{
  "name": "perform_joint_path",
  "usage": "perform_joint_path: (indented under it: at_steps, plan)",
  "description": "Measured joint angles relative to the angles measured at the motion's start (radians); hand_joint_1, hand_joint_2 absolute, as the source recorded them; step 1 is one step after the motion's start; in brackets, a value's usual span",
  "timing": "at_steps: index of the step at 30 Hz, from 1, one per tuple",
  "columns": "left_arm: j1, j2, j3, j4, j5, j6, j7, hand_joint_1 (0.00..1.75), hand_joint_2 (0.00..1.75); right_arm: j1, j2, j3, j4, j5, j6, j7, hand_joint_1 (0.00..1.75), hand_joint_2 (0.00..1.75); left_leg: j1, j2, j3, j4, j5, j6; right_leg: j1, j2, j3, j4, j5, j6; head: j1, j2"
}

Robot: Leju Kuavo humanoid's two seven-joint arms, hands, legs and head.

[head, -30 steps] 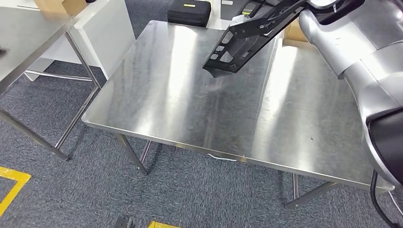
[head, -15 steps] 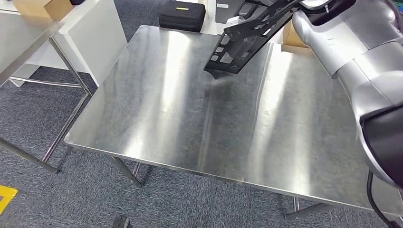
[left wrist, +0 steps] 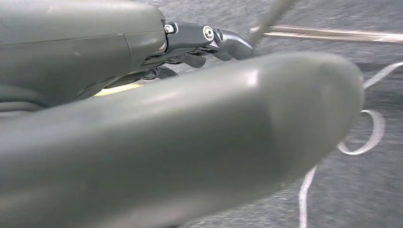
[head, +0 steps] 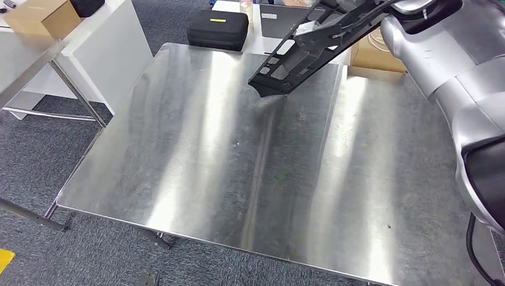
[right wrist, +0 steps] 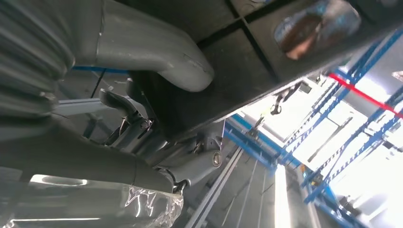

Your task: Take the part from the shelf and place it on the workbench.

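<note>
We judge the flat black plastic part w/ cut-outs (head: 298,56) stiff, light; our right hand (right wrist: 142,85) clasps its edge, left hand (left wrist: 190,142) state unclear.

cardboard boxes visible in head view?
2: one cardboard box on the white table at far left; another cardboard box beyond the workbench, partly hidden by the right arm. More may be hidden.

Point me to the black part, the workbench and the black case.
black part (head: 298,56), head view, on its slotted lower end.
workbench (head: 196,155), head view, on the bare steel top.
black case (head: 217,27), head view, on its lid.
</note>
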Motion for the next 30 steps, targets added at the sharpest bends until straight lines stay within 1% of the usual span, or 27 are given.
perform_joint_path:
  at_steps: [1,2,4,5,6,7,8,9,10,11,12,14,15,16,18,19,22,26,30]
  plan:
    - [-0.003,0.000,0.001,0.000,-0.001,0.007,-0.013,0.00,0.00,0.000,-0.002,0.000,0.001,0.001,-0.001,-0.004,1.75,1.75,0.001,0.002,-0.022,0.043,-0.007,0.000,0.001,0.002,0.010,-0.001,-0.006,-0.009,-0.001,0.000]
    - [-0.005,0.000,0.002,0.000,-0.001,0.012,-0.017,0.00,0.00,0.002,-0.004,0.001,0.002,0.002,-0.002,-0.007,1.75,1.75,0.001,0.004,-0.056,0.102,-0.025,-0.001,0.002,0.005,0.017,-0.003,-0.012,-0.018,-0.002,0.000]
    - [-0.005,0.001,0.007,0.000,-0.001,0.021,-0.020,0.00,0.00,0.007,-0.004,0.004,0.004,0.002,-0.004,-0.009,1.75,1.75,-0.006,0.004,-0.141,0.234,-0.080,0.000,0.013,0.013,0.027,-0.003,-0.022,-0.033,-0.004,0.000]
    - [-0.004,0.001,0.009,0.000,-0.001,0.024,-0.020,0.00,0.00,0.011,-0.004,0.005,0.005,0.002,-0.005,-0.009,1.75,1.75,-0.010,0.004,-0.175,0.271,-0.094,0.003,0.020,0.017,0.032,-0.002,-0.027,-0.040,-0.004,0.000]
    - [-0.003,0.001,0.011,0.000,-0.002,0.027,-0.021,0.00,0.00,0.013,-0.004,0.007,0.006,0.002,-0.006,-0.010,1.75,1.75,-0.014,0.004,-0.192,0.273,-0.085,0.009,0.027,0.020,0.039,-0.002,-0.032,-0.047,-0.004,0.000]
    - [-0.002,0.001,0.012,0.000,-0.002,0.030,-0.021,0.00,0.00,0.015,-0.004,0.008,0.008,0.002,-0.006,-0.010,1.75,1.75,-0.019,0.004,-0.190,0.239,-0.051,0.018,0.033,0.023,0.047,-0.002,-0.037,-0.052,-0.004,0.000]
    - [-0.002,0.002,0.014,0.000,-0.002,0.032,-0.021,0.00,0.00,0.015,-0.004,0.010,0.009,0.002,-0.007,-0.010,1.75,1.75,-0.025,0.004,-0.172,0.174,-0.001,0.030,0.039,0.025,0.056,-0.002,-0.043,-0.056,-0.004,0.000]
    - [-0.002,0.003,0.015,0.000,-0.002,0.033,-0.021,0.00,0.00,0.015,-0.005,0.012,0.010,0.002,-0.007,-0.010,1.75,1.75,-0.032,0.005,-0.149,0.106,0.043,0.044,0.043,0.027,0.064,-0.003,-0.049,-0.058,-0.003,0.000]
    - [-0.003,0.004,0.015,0.000,-0.002,0.034,-0.022,0.00,0.00,0.014,-0.006,0.013,0.011,0.003,-0.007,-0.010,1.75,1.75,-0.038,0.005,-0.129,0.047,0.066,0.055,0.047,0.028,0.068,-0.003,-0.053,-0.058,-0.001,0.000]
    - [-0.004,0.005,0.016,0.000,-0.002,0.034,-0.022,0.00,0.00,0.012,-0.008,0.014,0.012,0.003,-0.008,-0.010,1.75,1.75,-0.043,0.006,-0.112,0.010,0.078,0.063,0.050,0.028,0.069,-0.003,-0.057,-0.056,-0.001,0.000]
    - [-0.004,0.006,0.016,0.000,-0.003,0.034,-0.023,0.00,0.00,0.011,-0.009,0.015,0.014,0.003,-0.010,-0.010,1.75,1.75,-0.047,0.006,-0.103,-0.004,0.076,0.066,0.051,0.029,0.069,-0.003,-0.060,-0.053,0.000,0.000]
    - [-0.003,0.006,0.017,0.000,-0.003,0.034,-0.024,0.00,0.00,0.007,-0.012,0.015,0.015,0.003,-0.012,-0.010,1.75,1.75,-0.049,0.004,-0.093,-0.011,0.081,0.060,0.051,0.028,0.068,0.000,-0.065,-0.048,-0.001,0.000]
    - [-0.002,0.006,0.017,0.000,-0.003,0.034,-0.025,0.00,0.00,0.006,-0.013,0.015,0.016,0.003,-0.014,-0.009,1.75,1.75,-0.049,0.004,-0.092,-0.012,0.084,0.057,0.051,0.027,0.070,0.000,-0.065,-0.048,-0.001,0.000]
    - [-0.002,0.006,0.018,0.000,-0.003,0.034,-0.025,0.00,0.44,0.005,-0.014,0.015,0.016,0.003,-0.014,-0.010,1.31,1.31,-0.049,0.004,-0.092,-0.013,0.085,0.054,0.051,0.027,0.070,0.000,-0.066,-0.048,-0.001,0.000]
    - [-0.003,0.006,0.020,0.000,-0.003,0.034,-0.025,0.00,1.31,0.004,-0.014,0.016,0.017,0.003,-0.016,-0.010,0.44,0.44,-0.049,0.003,-0.092,-0.013,0.084,0.054,0.051,0.026,0.070,-0.002,-0.066,-0.048,-0.001,0.000]
    - [-0.003,0.006,0.021,0.000,-0.003,0.034,-0.024,0.00,1.31,0.004,-0.014,0.016,0.017,0.003,-0.017,-0.010,0.00,0.00,-0.049,0.003,-0.092,-0.013,0.083,0.054,0.051,0.026,0.070,-0.003,-0.067,-0.048,-0.001,0.000]
    - [-0.003,0.004,0.024,0.000,-0.001,0.032,-0.004,0.00,0.00,0.005,-0.014,0.018,0.019,0.003,-0.019,-0.010,0.00,0.00,-0.050,0.002,-0.092,-0.014,0.081,0.055,0.051,0.026,0.070,-0.004,-0.069,-0.046,-0.001,0.000]
    - [-0.002,0.003,0.032,0.000,0.005,0.016,0.058,0.00,0.00,0.005,-0.012,0.020,0.021,0.003,-0.020,-0.008,0.00,0.00,-0.050,0.002,-0.092,-0.013,0.082,0.056,0.050,0.026,0.071,-0.004,-0.068,-0.046,-0.001,0.000]
    - [-0.001,0.004,0.045,0.000,0.010,-0.020,0.080,0.00,0.00,0.005,-0.012,0.022,0.024,0.002,-0.020,-0.005,0.00,0.00,-0.050,0.002,-0.092,-0.013,0.083,0.057,0.050,0.026,0.071,-0.004,-0.068,-0.045,-0.001,0.000]
